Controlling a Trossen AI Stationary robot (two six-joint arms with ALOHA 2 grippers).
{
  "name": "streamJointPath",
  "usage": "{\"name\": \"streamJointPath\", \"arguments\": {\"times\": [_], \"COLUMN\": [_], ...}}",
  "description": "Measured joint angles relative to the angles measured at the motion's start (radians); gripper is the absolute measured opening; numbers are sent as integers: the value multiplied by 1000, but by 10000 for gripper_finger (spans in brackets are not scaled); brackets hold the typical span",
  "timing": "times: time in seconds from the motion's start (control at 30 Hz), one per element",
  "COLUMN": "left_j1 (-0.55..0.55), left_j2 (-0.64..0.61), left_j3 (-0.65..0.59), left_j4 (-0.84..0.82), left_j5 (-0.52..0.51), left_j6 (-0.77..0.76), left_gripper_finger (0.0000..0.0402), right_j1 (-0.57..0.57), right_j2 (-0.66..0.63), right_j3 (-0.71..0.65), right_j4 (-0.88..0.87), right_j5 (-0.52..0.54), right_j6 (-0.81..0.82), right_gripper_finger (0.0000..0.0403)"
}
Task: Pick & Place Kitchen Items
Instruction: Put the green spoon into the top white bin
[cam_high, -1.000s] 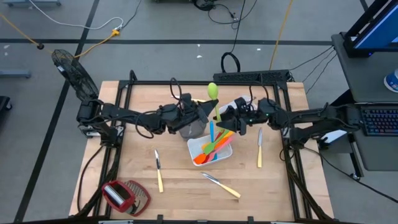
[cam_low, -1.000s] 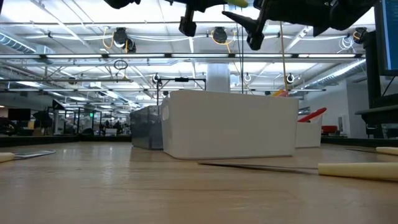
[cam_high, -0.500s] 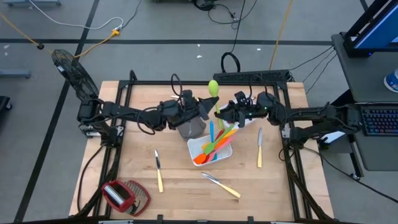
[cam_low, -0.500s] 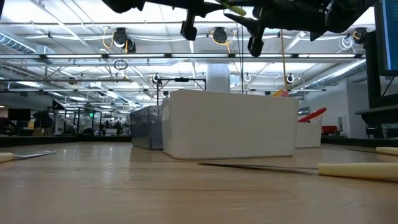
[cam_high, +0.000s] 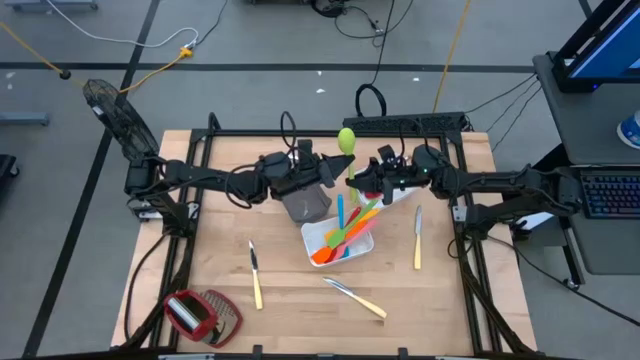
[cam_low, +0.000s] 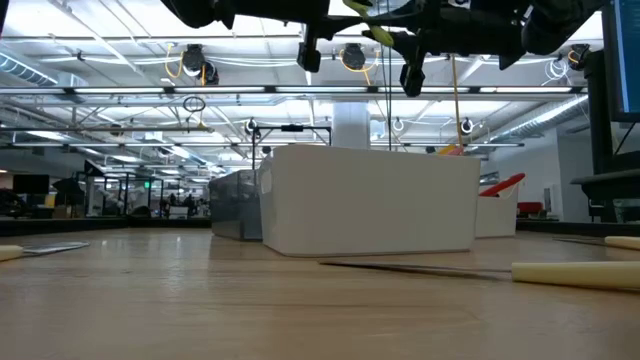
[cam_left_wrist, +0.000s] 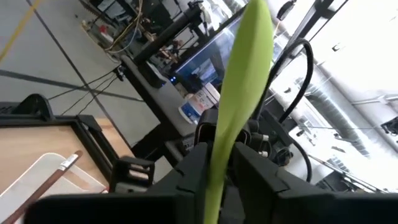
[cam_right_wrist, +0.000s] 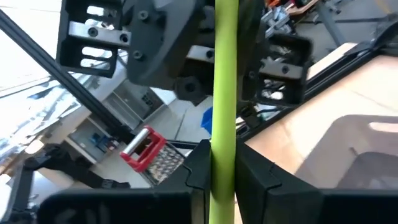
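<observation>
High view: left gripper (cam_high: 328, 172) and right gripper (cam_high: 357, 182) both clamp green spoon (cam_high: 346, 143) above white tray (cam_high: 318, 237) of utensils.

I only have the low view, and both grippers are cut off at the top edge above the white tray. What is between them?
Observer: A green spoon, upright with its bowl up. The left gripper and right gripper meet at its handle.
Operator: Does the right one have it?
Observer: The right wrist view shows its fingers closed on the handle.
Operator: Is there room in the tray?
Observer: The white tray holds several coloured utensils, but its left part shows bare bottom.
</observation>
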Motion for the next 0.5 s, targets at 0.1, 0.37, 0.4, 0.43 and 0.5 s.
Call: {"name": "streamJointPath", "arguments": {"times": [0.1,0.37,0.4,0.43,0.5], "left_j1": [5,45,51,58,72], "left_j2": [0,0,-1,-6,-12], "left_j3": [0,0,0,0,0], "left_j4": [-6,-93,-105,-121,-135], "left_j5": [3,22,22,28,64], "left_j6": [0,-59,-60,-59,-60], "left_gripper_finger": [111,205,214,222,234], "right_j1": [-27,-123,-139,-154,-178], "right_j2": [-15,-109,-127,-146,-192], "right_j3": [0,-1,-1,-1,-1], "right_j4": [-27,-199,-234,-278,-367], "right_j5": [-1,24,26,32,69], "right_j6": [-32,-149,-175,-205,-282], "right_gripper_finger": [33,33,33,33,33]}}
